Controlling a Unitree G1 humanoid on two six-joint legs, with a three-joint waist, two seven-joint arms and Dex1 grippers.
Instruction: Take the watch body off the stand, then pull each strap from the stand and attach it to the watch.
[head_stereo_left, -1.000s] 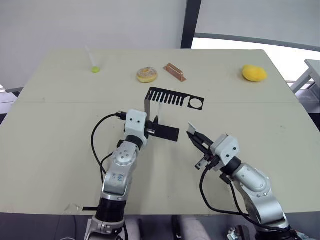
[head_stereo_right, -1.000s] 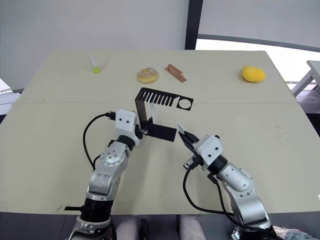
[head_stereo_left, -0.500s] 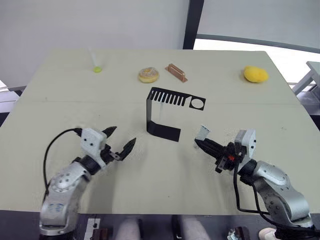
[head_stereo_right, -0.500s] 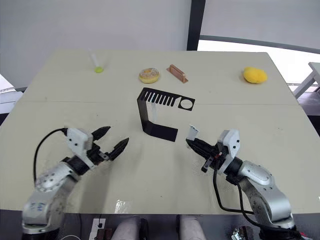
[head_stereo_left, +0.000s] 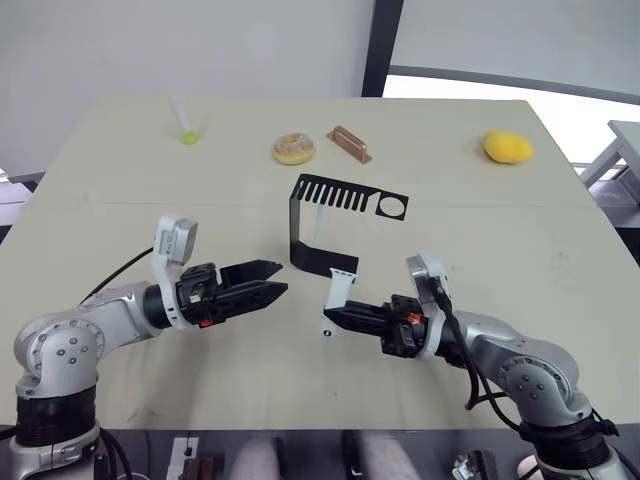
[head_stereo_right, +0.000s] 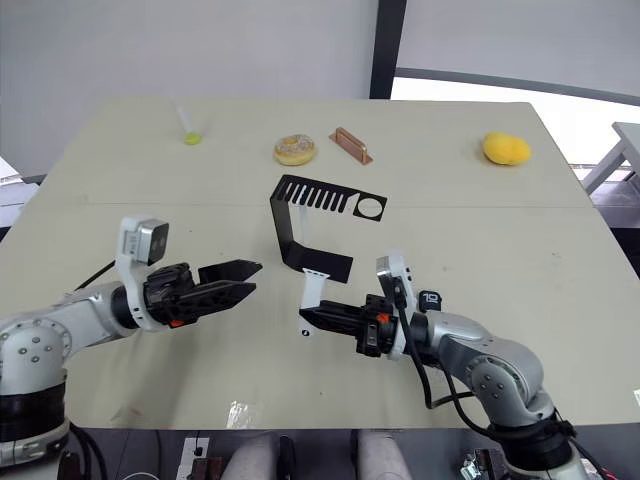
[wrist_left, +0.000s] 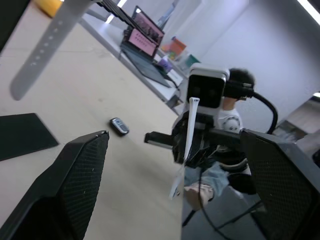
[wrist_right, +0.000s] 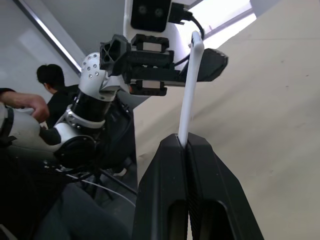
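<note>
a white strap (head_stereo_left: 337, 292) is pinched between the closed fingers of the right claw (head_stereo_left: 331, 317), held upright above the table (head_stereo_left: 120, 210) just in front of the stand's base. the left claw (head_stereo_left: 277, 279) is held open and empty, pointed toward the strap, a gap kept between them. the stand (head_stereo_left: 330, 225) is seen upright mid-table. the watch body (wrist_left: 119, 126) is seen lying flat on the table in the left wrist view.
</note>
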